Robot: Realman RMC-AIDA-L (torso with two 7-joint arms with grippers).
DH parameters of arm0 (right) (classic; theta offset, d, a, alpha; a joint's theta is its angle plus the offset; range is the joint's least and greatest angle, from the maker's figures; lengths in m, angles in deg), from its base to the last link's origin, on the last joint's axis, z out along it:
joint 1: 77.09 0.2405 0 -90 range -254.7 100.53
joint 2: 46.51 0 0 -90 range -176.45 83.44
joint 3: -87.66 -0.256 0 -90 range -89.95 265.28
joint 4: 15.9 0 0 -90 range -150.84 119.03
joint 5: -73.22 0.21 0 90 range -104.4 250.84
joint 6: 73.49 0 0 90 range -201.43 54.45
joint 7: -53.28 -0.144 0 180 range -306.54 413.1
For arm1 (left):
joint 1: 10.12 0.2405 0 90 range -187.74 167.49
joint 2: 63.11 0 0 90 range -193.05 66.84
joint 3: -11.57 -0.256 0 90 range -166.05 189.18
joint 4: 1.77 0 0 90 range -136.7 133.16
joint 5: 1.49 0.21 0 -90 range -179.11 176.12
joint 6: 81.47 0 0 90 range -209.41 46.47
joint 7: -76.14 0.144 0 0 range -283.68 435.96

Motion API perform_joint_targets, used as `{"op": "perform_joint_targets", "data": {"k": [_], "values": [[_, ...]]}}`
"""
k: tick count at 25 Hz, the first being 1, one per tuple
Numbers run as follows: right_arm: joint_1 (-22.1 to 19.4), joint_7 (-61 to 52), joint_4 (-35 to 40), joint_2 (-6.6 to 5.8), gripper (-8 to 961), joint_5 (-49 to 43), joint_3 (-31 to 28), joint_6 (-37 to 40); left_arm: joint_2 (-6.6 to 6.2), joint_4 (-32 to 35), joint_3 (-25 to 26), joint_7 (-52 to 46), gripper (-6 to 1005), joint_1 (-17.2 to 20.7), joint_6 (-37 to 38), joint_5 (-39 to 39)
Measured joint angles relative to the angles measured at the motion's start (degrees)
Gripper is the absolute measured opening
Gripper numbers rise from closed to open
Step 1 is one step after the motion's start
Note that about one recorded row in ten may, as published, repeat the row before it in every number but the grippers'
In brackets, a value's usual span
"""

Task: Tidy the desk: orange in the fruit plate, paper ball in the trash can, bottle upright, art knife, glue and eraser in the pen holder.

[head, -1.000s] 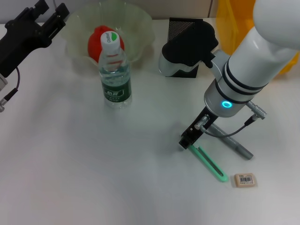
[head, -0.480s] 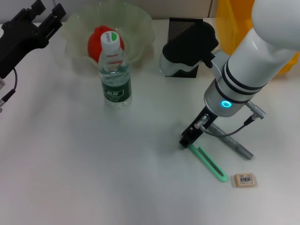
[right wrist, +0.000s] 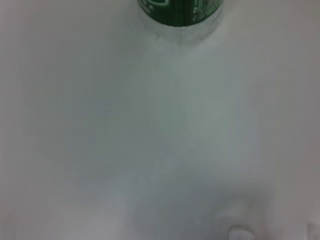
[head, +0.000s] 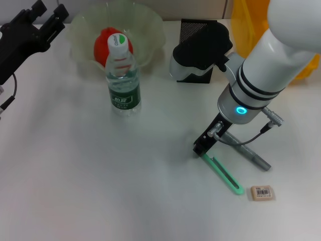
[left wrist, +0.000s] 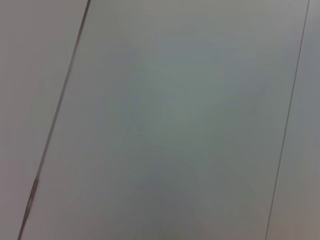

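Observation:
The orange [head: 103, 41] lies in the translucent fruit plate [head: 150, 25] at the back. The water bottle [head: 123, 80] stands upright in front of it; its green-labelled base shows in the right wrist view [right wrist: 180, 10]. The green art knife [head: 223, 175] lies flat at the front right. My right gripper [head: 201, 147] is down at the knife's far end. The grey glue stick [head: 251, 154] lies beside it, partly under the arm. The eraser [head: 262, 193] lies at the front right. My left gripper [head: 48, 10] is open and empty, raised at the back left. The paper ball is out of view.
The black mesh pen holder [head: 191, 27] stands at the back, partly hidden by my right arm. A yellow trash can [head: 246, 25] stands at the back right. The left wrist view holds only a pale surface with thin lines.
My left arm has drawn slightly back and to the left. My right gripper has shifted very slightly at the end of the art knife.

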Motion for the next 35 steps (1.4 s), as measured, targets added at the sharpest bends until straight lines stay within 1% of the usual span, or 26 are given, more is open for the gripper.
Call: {"op": "perform_joint_targets", "data": {"k": [2, 7, 25, 35], "values": [[0.1, 0.0, -0.2, 0.00, 389, 0.0, 0.0, 0.0, -0.06, 0.1, 0.0, 0.0, 629, 0.0, 0.0, -0.3], [0.1, 0.0, -0.2, 0.00, 302, 0.0, 0.0, 0.3, -0.06, 0.1, 0.0, 0.0, 628, 0.0, 0.1, -0.5], [0.2, 0.1, -0.3, 0.00, 225, 0.1, -0.4, 0.2, 0.04, 0.6, 0.0, 0.0, 628, 0.0, 1.2, -0.6], [-0.8, 0.1, 4.0, 0.00, 194, 0.1, -0.6, 0.2, 0.02, 0.6, 0.0, 0.0, 628, 0.2, 2.0, -1.3]]}}
